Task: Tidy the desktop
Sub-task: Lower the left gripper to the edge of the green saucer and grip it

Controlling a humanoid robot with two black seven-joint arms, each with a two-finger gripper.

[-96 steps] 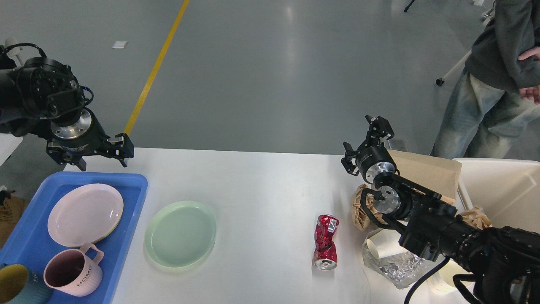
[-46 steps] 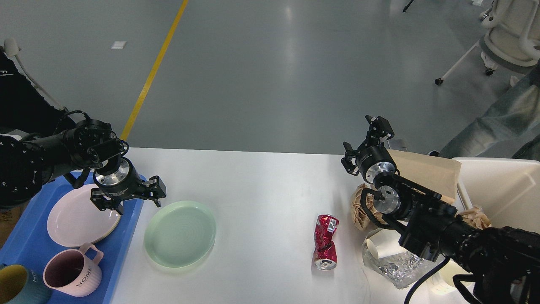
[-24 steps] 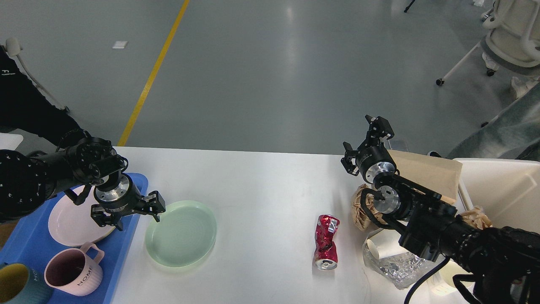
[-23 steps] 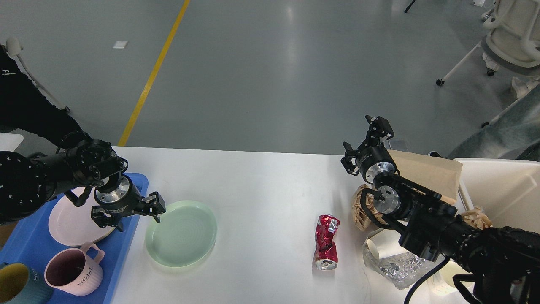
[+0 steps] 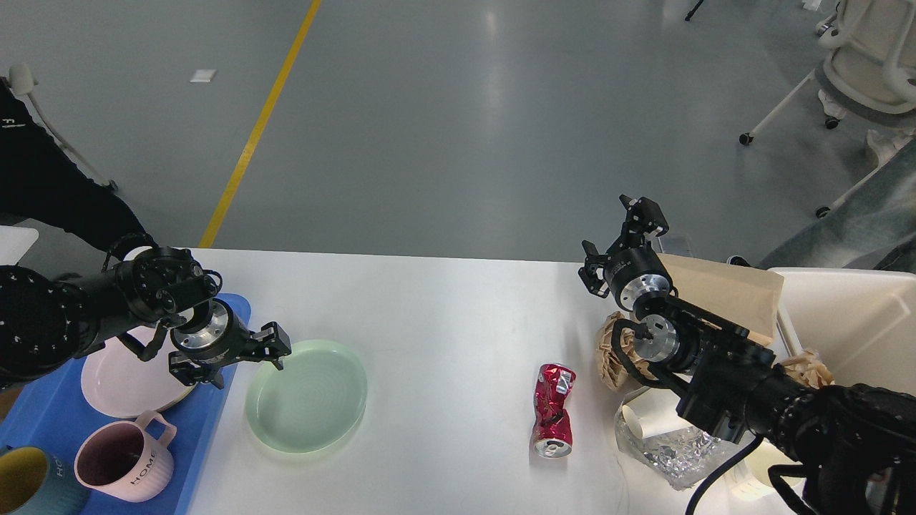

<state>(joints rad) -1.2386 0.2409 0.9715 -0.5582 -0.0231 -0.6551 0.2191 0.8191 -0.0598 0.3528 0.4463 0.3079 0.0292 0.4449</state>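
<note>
Left gripper (image 5: 230, 357) has dropped to the green plate's (image 5: 306, 395) left rim, fingers apart, near the worktop's (image 5: 444, 322) left edge; right gripper (image 5: 622, 239) spread, unmoved

The left arm comes in low from the left edge with its claw (image 5: 230, 357) pointing down and its two fingers spread apart, while the right arm reaches up from the lower right corner, its claw (image 5: 621, 236) raised with fingers also apart.

the pink mug (image 5: 123, 466) reads "home" on its side. lettering on the teal mug (image 5: 28, 486) is too cut off to read.
</note>
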